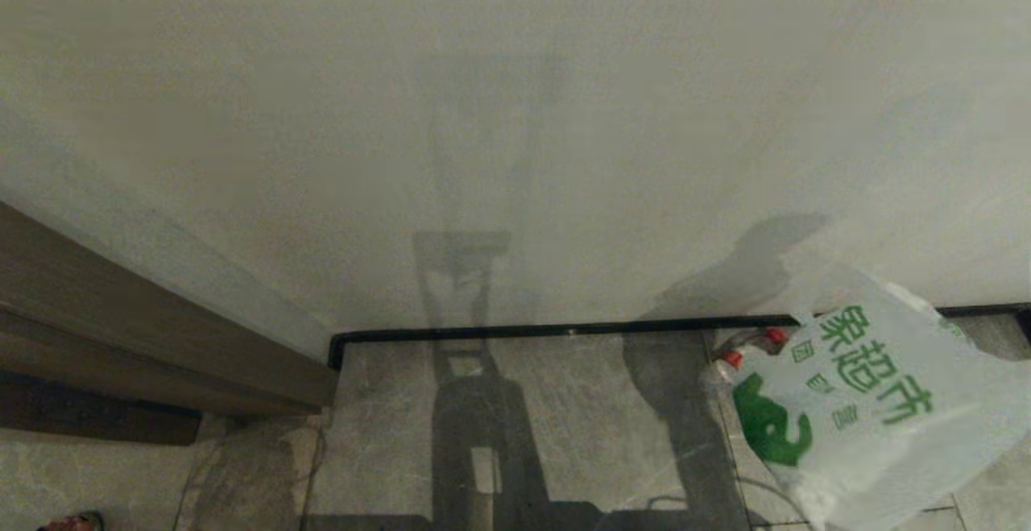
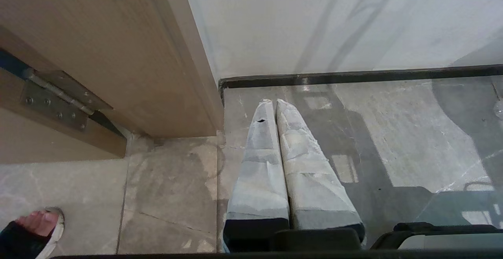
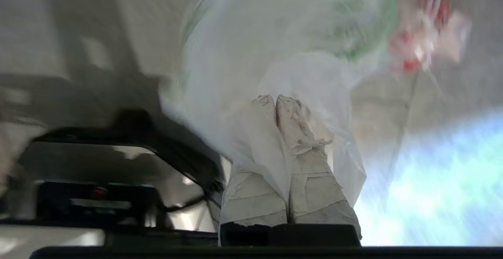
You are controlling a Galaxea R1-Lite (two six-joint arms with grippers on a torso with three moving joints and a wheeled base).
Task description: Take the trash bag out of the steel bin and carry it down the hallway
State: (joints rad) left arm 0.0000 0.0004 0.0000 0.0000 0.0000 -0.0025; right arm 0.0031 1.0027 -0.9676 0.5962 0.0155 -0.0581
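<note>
trash bag (image 1: pixel 878 402) sits lower right of the head view, white translucent plastic with green print, hanging clear of the floor tiles (image 1: pixel 580 426) in front of the black baseboard (image 1: pixel 564 328). red-capped stuff (image 1: pixel 753 350) shows at the bag's upper left edge, partly through the plastic; can't tell what it is

right wrist view: right tool (image 3: pixel 275 100) has its taped fingers (image 3: pixel 306 164) pressed together with a fold of the bag's film pinched between them, bag body billowing away above the tips in the upper half of the frame, blurred. green print and red bits smear toward the upper right. dark robot base (image 3: pixel 118 180) fills the lower left

left wrist view: left tool (image 2: pixel 274 102) is closed on nothing, both taped fingers (image 2: pixel 259 164) touching tip to tip, centre of frame, pointing at the floor near the baseboard corner

brown door frame (image 1: pixel 145 329) runs along the left side of the head view, hinge (image 2: pixel 59 101) visible at left of the left wrist view. off-white wall (image 1: pixel 515 112) fills the upper part of the head view, with shadows of the robot and the bag on it. a person's foot in a sandal (image 2: pixel 33 229) at the lower left corner of the left wrist view
</note>
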